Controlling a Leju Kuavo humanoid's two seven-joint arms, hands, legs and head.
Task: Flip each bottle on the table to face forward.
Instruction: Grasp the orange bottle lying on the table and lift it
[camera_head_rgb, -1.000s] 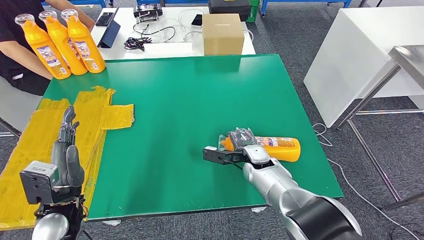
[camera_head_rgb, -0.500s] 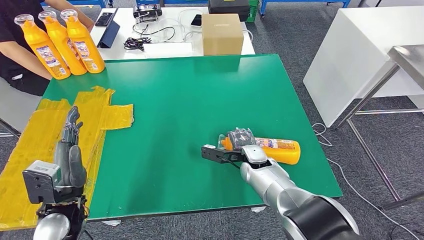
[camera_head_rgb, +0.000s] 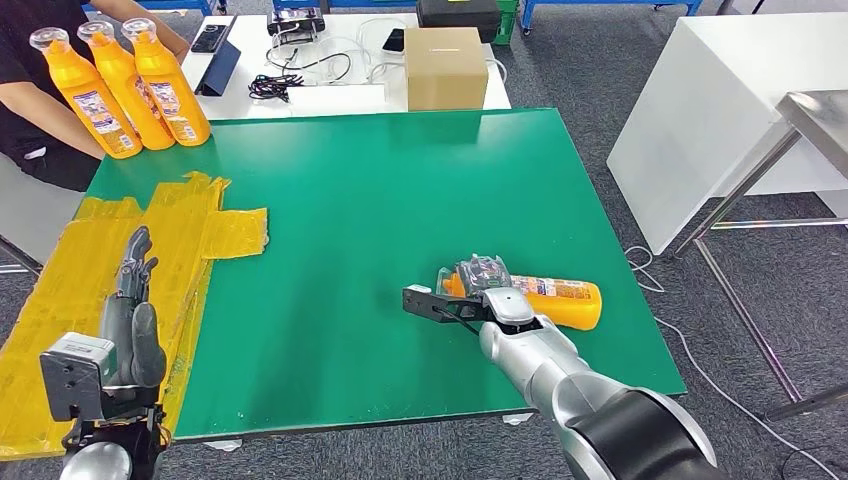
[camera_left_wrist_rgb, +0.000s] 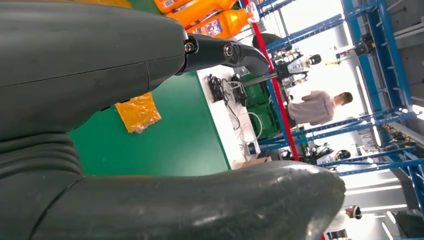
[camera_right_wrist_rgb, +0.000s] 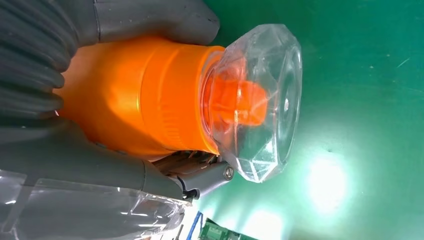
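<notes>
An orange bottle (camera_head_rgb: 555, 298) lies on its side on the green surface (camera_head_rgb: 370, 220), at about 4 o'clock from the surface's middle, near the right edge. Its clear faceted cap (camera_right_wrist_rgb: 260, 107) points toward 9 o'clock and its base toward 3 o'clock; a printed label runs along the upper side. The right hand (camera_head_rgb: 482, 283) grips the bottle around the neck, just behind the cap. In the right wrist view the thumb and fingers (camera_right_wrist_rgb: 150, 17) wrap the orange shoulder, and the cap hangs just above the green surface, with an orange nozzle visible inside it. What the bottle holds cannot be told through its opaque body.

Three more bottles (camera_head_rgb: 120, 85) stand upright in a tight row at the surface's 10 o'clock corner, caps up, labels facing the robot. A person (camera_head_rgb: 35, 110) in a dark top sits just behind them, one arm beside the row.

The left hand (camera_head_rgb: 130, 310) hovers at 8 o'clock, over yellow tape (camera_head_rgb: 190, 225) patches covering that side of the surface. Its fingers are straight and apart, holding nothing.

Beyond the far edge, at 12 o'clock, a white table (camera_head_rgb: 340, 95) carries a cardboard box (camera_head_rgb: 445, 66), its flaps closed, and some cables (camera_head_rgb: 290, 75).
</notes>
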